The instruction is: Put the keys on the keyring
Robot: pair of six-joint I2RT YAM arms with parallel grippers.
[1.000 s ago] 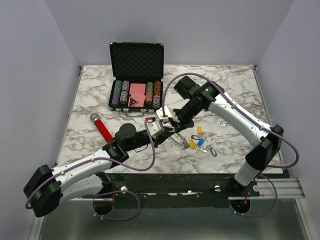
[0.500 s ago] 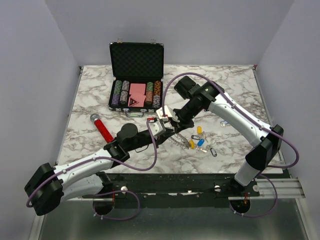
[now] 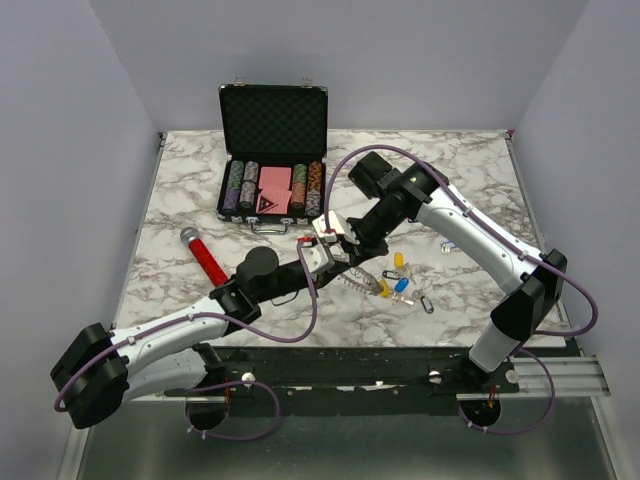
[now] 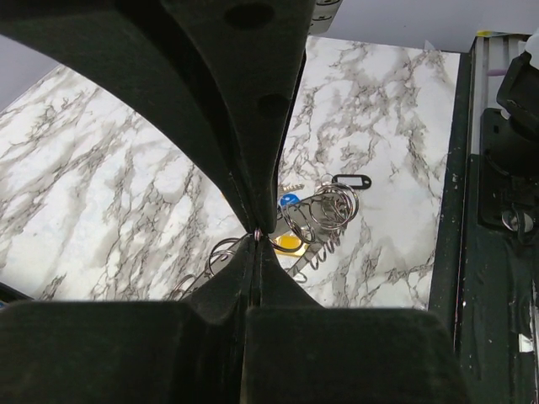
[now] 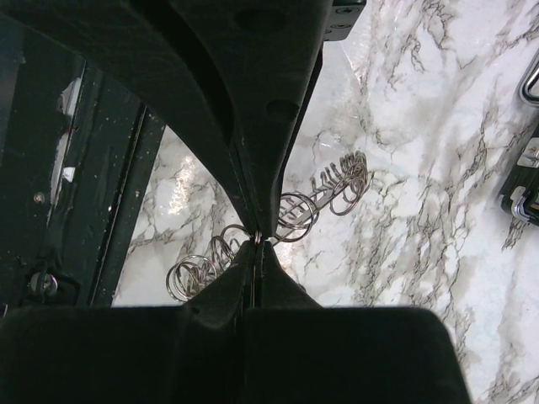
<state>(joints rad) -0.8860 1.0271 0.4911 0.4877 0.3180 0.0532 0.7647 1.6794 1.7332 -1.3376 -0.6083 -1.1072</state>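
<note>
The keyring, a silvery cluster of small metal rings, hangs at the table's front centre between both grippers. My left gripper is shut on one of its wire rings; more rings trail beyond the jaws. My right gripper is shut on the same cluster, with rings spreading to either side. The keys lie just right of the ring: yellow, blue and black. A blue key and a yellow one show under the rings in the left wrist view.
An open black poker-chip case stands at the back centre-left. A red-handled tool lies left of the left arm. A small black loop and a small pale item lie right of the keys. The black front rail borders the table.
The left gripper and forearm have hardly moved. The right arm has hardly moved. The left has just shut on the ring; the right stays shut on it.
</note>
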